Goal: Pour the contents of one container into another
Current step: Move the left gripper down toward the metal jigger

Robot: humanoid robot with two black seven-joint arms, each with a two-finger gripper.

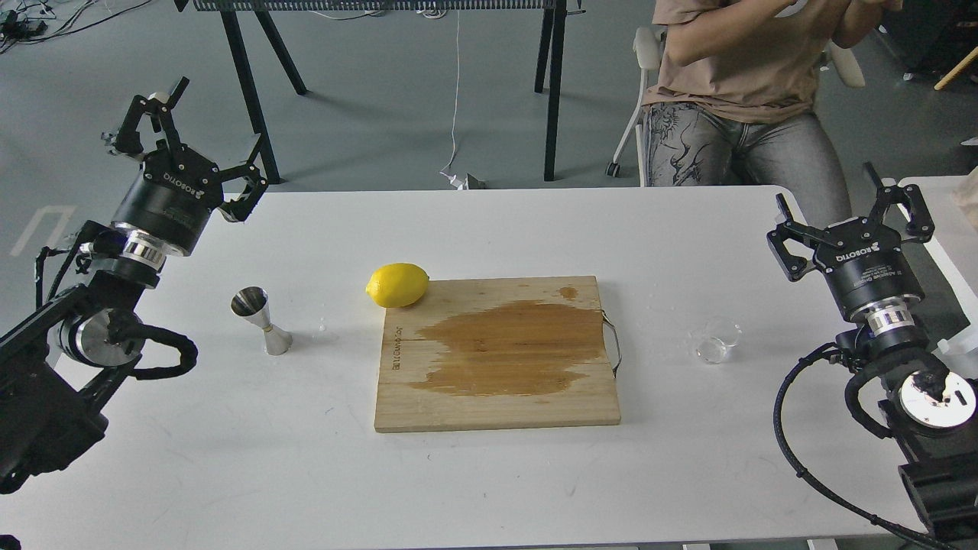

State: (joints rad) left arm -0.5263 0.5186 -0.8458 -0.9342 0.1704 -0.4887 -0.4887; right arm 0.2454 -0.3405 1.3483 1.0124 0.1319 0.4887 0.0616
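- While both arms hang clear of everything, the head view shows a rectangular pale wooden cutting board (497, 355) lying flat near the middle of a white table (489, 473), with a broad dark wet stain across its top
- Left of the board and well apart from it stands the small shiny steel hourglass-shaped jigger (261, 321), upright on the table, its wider open cone facing up
- Right of the board, beyond its thin metal wire handle (613, 344), sits the small low round cup of clear colourless glass (716, 341), upright on the table and apart from the board
- At the board's far left corner rests an oval yellow lemon (397, 285), overlapping the board's edge
- Far left of the board, above the table's far left corner, the left gripper (187, 137) has its fingers spread wide and holds nothing; it is well apart from the jigger
- Far right of the board, at the table's right edge, the right gripper (848, 218) also has its fingers spread and holds nothing; the glass cup lies near it, on its board side
- Behind the table, beyond the board's far right corner, a person in a tan shirt and grey patterned trousers (733, 92) is seated
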